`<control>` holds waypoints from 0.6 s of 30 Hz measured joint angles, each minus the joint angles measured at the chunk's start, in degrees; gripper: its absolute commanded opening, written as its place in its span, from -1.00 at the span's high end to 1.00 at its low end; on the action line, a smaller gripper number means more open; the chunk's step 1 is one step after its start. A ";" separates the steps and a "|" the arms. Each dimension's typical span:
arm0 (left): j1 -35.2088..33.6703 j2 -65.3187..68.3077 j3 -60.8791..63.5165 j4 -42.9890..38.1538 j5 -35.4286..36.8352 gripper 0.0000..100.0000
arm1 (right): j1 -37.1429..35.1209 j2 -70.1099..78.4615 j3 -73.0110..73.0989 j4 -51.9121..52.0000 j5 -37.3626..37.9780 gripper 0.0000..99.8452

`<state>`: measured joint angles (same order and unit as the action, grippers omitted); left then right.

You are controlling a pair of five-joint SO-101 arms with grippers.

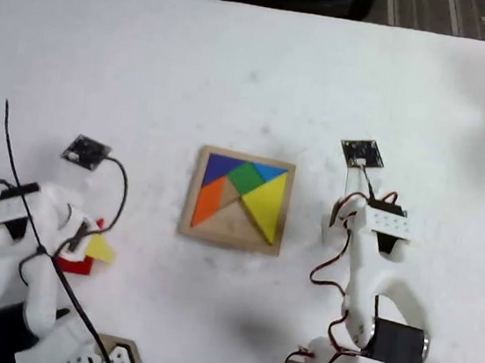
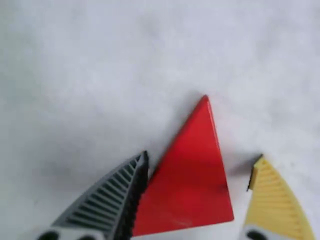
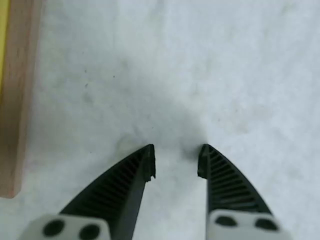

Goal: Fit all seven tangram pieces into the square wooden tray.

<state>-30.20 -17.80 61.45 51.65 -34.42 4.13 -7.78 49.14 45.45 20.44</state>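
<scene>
Progress looks well past halfway. The tray [image 1: 228, 241] lies between the two arms, and five coloured pieces are seated in it: a blue piece [image 1: 218, 168], a green piece [image 1: 245, 177], a pale blue piece [image 1: 271, 172], an orange piece [image 1: 208, 202] and a yellow piece [image 1: 264, 204]. A wood-coloured patch [image 1: 230, 221] sits low in the tray beside the orange piece; I cannot tell whether it is bare floor or a plain piece.

The red triangle [image 2: 192, 180] lies flat on the counter [image 1: 194, 69], outside the tray. The left claw [image 2: 201, 158] is open and straddles it. The grey finger [image 2: 117, 197] is against one slanted edge, and the yellow finger [image 2: 272, 200] stands just off the other, so the triangle is not yet gripped. I judge that seating this triangle is the main work left.

The right claw [image 3: 176, 149] is open and empty, low over bare counter, with the tray's outer wall just off to one side of it.

White counter runs free from the left claw to the tray's near wall, so a lifted triangle would have an open path. The tight spot is the remaining gap itself, hemmed in by the orange and yellow edges and the rim.
</scene>
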 measured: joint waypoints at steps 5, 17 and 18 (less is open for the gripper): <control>-0.79 0.18 -0.26 0.00 -0.97 0.39 | 0.00 0.00 0.00 0.00 0.00 0.73; -11.52 0.09 -0.44 0.70 -5.36 0.41 | 0.00 0.00 0.09 0.00 0.00 0.73; -13.19 0.09 -0.44 0.62 -6.68 0.41 | 0.00 0.00 0.09 0.00 0.00 0.73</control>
<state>-43.38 -17.71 61.01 52.26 -41.10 4.13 -7.78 49.23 45.45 20.44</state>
